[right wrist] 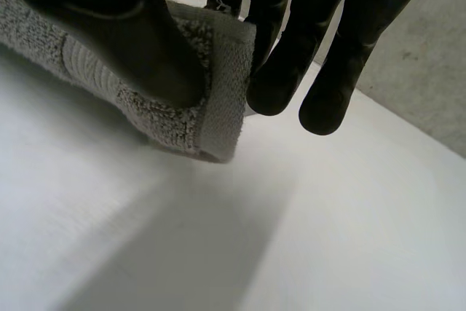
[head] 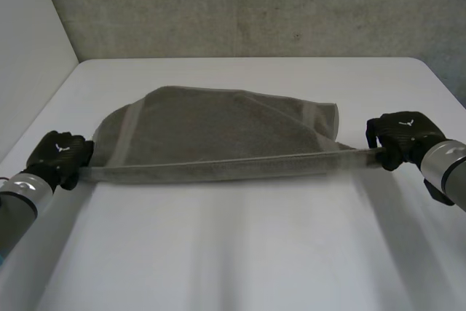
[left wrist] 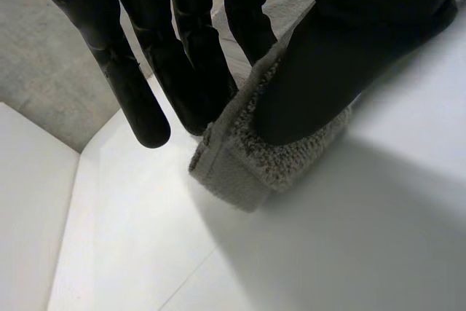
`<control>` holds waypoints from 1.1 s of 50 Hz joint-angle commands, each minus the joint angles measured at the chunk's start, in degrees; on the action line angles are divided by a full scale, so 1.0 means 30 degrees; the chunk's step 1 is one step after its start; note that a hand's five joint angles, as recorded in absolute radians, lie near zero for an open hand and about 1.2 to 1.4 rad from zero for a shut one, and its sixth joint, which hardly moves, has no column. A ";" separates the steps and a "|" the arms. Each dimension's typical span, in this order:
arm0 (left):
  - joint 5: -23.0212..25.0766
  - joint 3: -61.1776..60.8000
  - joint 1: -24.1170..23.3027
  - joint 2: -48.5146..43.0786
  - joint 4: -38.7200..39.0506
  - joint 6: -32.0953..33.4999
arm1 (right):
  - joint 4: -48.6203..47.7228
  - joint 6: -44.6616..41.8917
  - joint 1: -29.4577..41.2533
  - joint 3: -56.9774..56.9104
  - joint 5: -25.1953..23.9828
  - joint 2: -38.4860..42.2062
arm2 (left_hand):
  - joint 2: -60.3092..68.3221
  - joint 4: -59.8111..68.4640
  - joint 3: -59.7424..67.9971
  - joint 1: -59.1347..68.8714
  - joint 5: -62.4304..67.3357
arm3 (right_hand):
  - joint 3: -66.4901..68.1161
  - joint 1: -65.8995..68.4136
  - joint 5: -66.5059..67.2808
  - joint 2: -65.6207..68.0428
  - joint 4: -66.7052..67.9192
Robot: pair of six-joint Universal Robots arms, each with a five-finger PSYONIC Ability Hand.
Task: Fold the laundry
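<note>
A grey towel [head: 218, 132] lies across the middle of the white table [head: 233, 253], its near edge pulled taut and lifted between my two hands. My left hand [head: 58, 156] pinches the towel's near left corner [left wrist: 240, 172] between thumb and fingers [left wrist: 145, 118]. At the other end my right hand [head: 404, 138] pinches the near right corner [right wrist: 211, 107] the same way, thumb pressed onto the cloth against the fingers [right wrist: 277, 85]. The far part of the towel rests bunched on the table.
A concrete wall [head: 255, 5] stands behind the table's far edge. A white panel [head: 29, 49] rises along the table's left side. Bare tabletop stretches in front of the towel.
</note>
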 commanded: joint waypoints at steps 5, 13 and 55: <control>0.0210 -0.1445 0.0721 0.4765 -0.0989 -0.0097 | 0.3528 -0.3568 -0.0223 -0.1212 -0.0103 -0.2554 | 0.3573 0.3573 0.3596 0.4333 0.4102 | 0.1033 0.1231 0.1156 0.1208 0.1158; 0.0151 0.0166 0.0633 1.1005 -0.2717 -0.1005 | 0.4851 -0.3394 -0.0750 -0.4634 -0.0658 -0.6392 | 0.3573 0.3573 0.3596 0.4333 0.4102 | 0.1033 0.1231 0.1156 0.1208 0.1158; -0.4799 2.0716 -0.4667 -0.1625 -0.8052 -0.2669 | 1.0652 -0.6499 0.2149 -2.3979 0.2973 0.6230 | 0.3573 0.3573 0.3596 0.4333 0.4102 | 0.1033 0.1231 0.1156 0.1208 0.1158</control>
